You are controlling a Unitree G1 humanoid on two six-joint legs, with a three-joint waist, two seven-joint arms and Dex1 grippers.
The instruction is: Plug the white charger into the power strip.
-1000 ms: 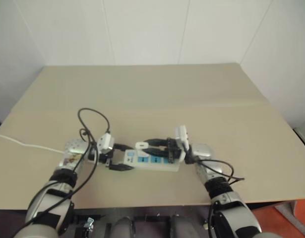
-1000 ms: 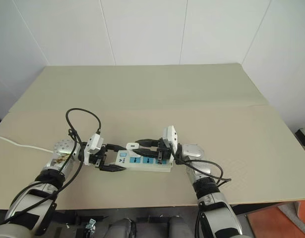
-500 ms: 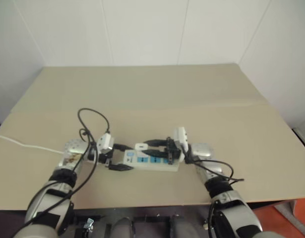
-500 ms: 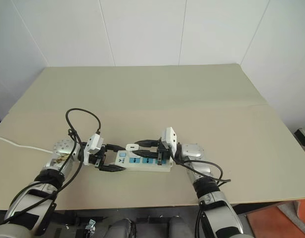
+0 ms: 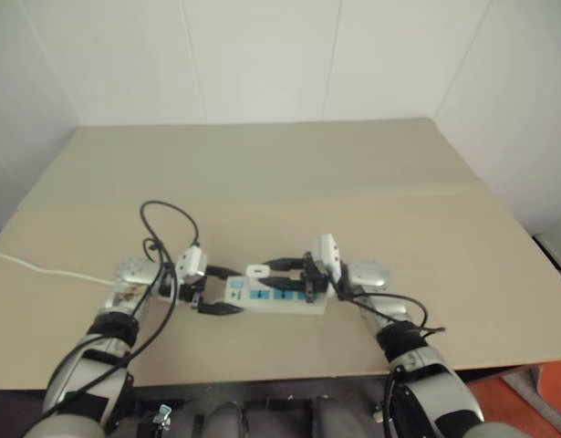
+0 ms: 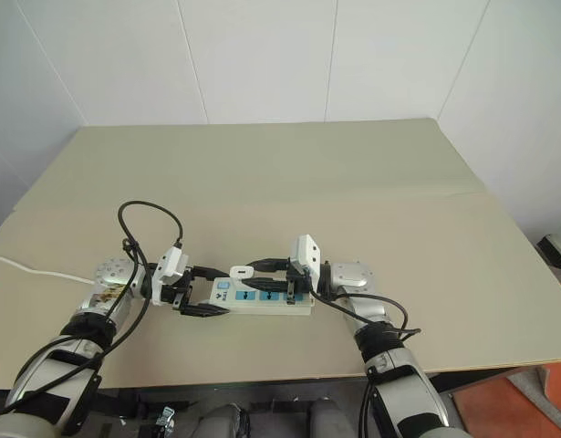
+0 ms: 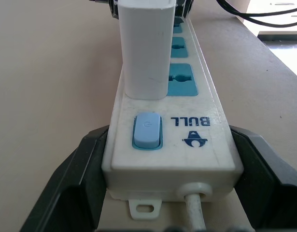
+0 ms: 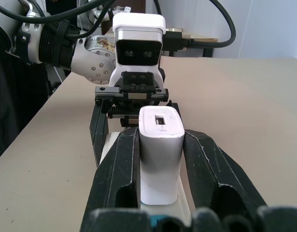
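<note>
White charger (image 8: 160, 154) clamped by right end effector (image 8: 160, 159) on power strip (image 7: 187, 125), left end effector (image 7: 162, 179) gripping strip's switch end

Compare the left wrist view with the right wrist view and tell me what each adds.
Left wrist view alone: the power strip's blue switch, its BULL marking, the cord leaving its near end, the blue socket faces, and the left gripper with its jaws on either side of that end.

Right wrist view alone: the right gripper with jaws closed on the white charger's sides, the slot in the charger's end face, and the left wrist camera module facing it.

Both: the charger standing upright on the strip, on the tan table.
</note>
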